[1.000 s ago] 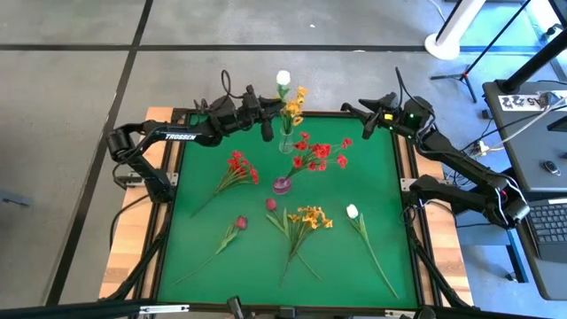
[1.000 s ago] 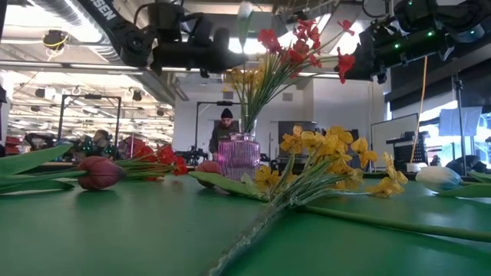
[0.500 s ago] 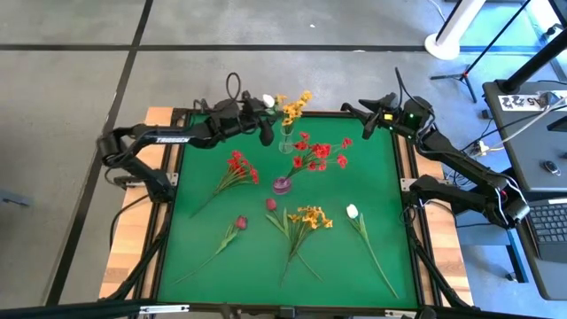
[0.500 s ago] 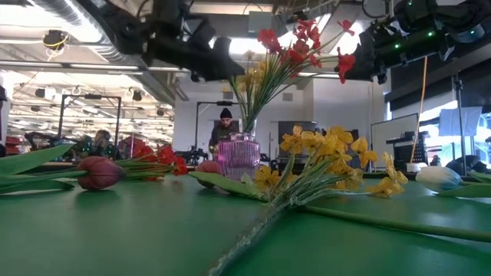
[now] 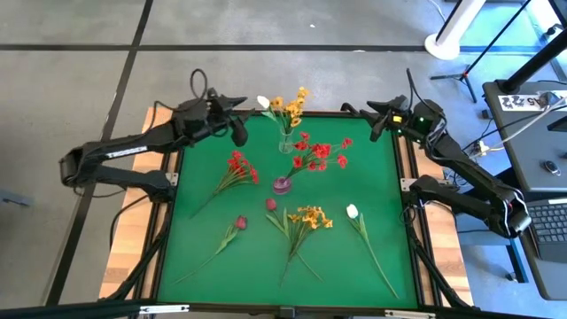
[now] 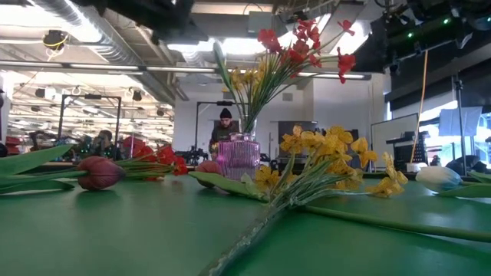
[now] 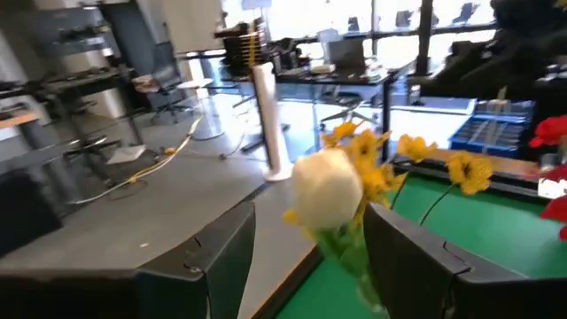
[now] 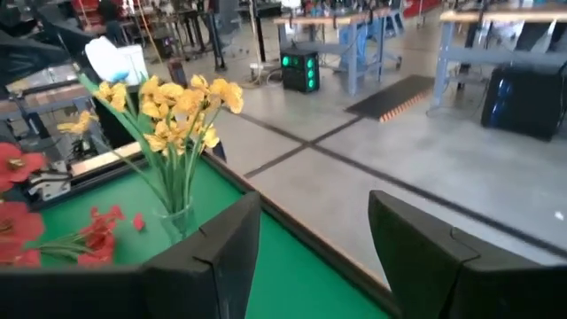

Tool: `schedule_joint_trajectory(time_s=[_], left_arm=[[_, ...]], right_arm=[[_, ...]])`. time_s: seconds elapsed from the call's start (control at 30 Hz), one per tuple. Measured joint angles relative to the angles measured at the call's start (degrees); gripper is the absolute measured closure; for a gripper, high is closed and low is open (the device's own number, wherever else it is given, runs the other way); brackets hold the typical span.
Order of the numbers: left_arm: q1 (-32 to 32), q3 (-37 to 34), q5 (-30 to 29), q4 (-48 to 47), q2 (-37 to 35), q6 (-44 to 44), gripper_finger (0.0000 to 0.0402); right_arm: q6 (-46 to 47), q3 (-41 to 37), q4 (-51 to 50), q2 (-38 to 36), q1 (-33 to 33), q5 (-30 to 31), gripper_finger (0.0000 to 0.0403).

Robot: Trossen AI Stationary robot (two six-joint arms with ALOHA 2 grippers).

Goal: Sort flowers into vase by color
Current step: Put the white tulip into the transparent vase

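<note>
Clear vase [image 5: 286, 142] at far middle of green table [image 5: 195, 239], holding yellow-orange blossom cluster [image 5: 291, 108] plus one white bud [image 5: 263, 102] leaning toward left arm. Left gripper [image 5: 237, 131] near far-left corner, up off the mat, fingers [image 7: 221, 257] spread apart with nothing between them; white bud [image 7: 326, 188] directly ahead of the gap in left wrist view, apart from both fingers, yellow blossoms [image 7: 403, 159] just behind it. Pink vase [image 5: 282, 185] near table centre, red blossom cluster [image 5: 321, 151] leaning out of it toward far right; same pink ribbed vase [image 6: 238, 157] in low view with red blossoms [image 6: 303, 38] high above. Right gripper [image 5: 379, 124] at far-right corner, fingers [image 8: 221, 248] parted, empty; in right wrist view, yellow blossoms in glass vase [image 8: 177, 221] ahead and well apart. Lying flat on mat: second red blossom cluster [image 5: 237, 168] left of pink vase; dark red bud [image 5: 241, 222] near left, stem running toward near-left corner; another dark red bud [image 5: 271, 204] just below pink vase; second yellow-orange cluster [image 5: 310, 216] at centre near side; second white bud [image 5: 353, 211] right of it, stem pointing to near-right corner. Person [image 6: 225, 130] standing in room behind table, low view.
</note>
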Motion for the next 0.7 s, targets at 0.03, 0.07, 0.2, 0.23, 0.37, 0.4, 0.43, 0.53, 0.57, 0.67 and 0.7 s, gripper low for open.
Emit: schedule_joint_trajectory(time_s=[0.03, 0.07, 0.2, 0.23, 0.37, 0.4, 0.43, 0.53, 0.57, 0.67, 0.7], left_arm=[[-0.31, 0.0, -1.26, -1.82, -1.31, -0.04, 0.0195], [-0.65, 0.0, -2.44, -4.64, -2.77, -0.18, 0.0195], [-1.62, 0.0, -3.78, -15.22, -7.14, -5.37, 0.0195], [-1.85, 0.0, -3.77, -17.78, -7.74, -7.35, 0.0195], [-2.82, -0.02, -3.56, -28.41, -8.6, -13.76, 0.0195], [-3.04, -0.02, -3.22, -30.4, -8.58, -15.06, 0.0195], [-3.25, -0.06, -2.74, -32.0, -8.52, -16.16, 0.0195], [-4.63, -0.09, -0.92, -33.65, -7.39, -18.43, 0.0195], [-5.23, -0.11, -0.21, -33.94, -7.06, -18.61, 0.0195], [-6.98, -0.11, 0.25, -33.1, -6.25, -18.64, 0.0195], [-7.37, -0.11, 0.19, -32.98, -5.94, -18.67, 0.0195]], right_arm=[[0.08, 1.03, -2.86, -0.62, 0.0, -0.62, 0.0194], [0.05, 2.4, -6.55, -1.37, 0.0, -1.34, 0.0194], [-1.66, 10.17, -24.97, -3.37, 1.03, 0.51, 0.0194], [-1.85, 12.32, -29.73, -3.36, 2.13, 2.23, 0.0194], [1.64, 18.52, -43.69, -3.49, 8.21, 8.88, 0.0194], [2.95, 19.45, -45.87, -3.79, 9.66, 10.63, 0.0194], [4.35, 20.24, -48.04, -4.14, 11.27, 11.69, 0.0194], [9.57, 20.82, -53.29, -4.35, 16.12, 11.71, 0.0194], [11.2, 20.58, -54.67, -4.2, 17.93, 11.65, 0.0194], [15.75, 18.44, -57.7, -3.22, 24.37, 12.58, 0.0194], [17.21, 17.27, -57.81, -2.95, 26.79, 12.96, 0.0194]])
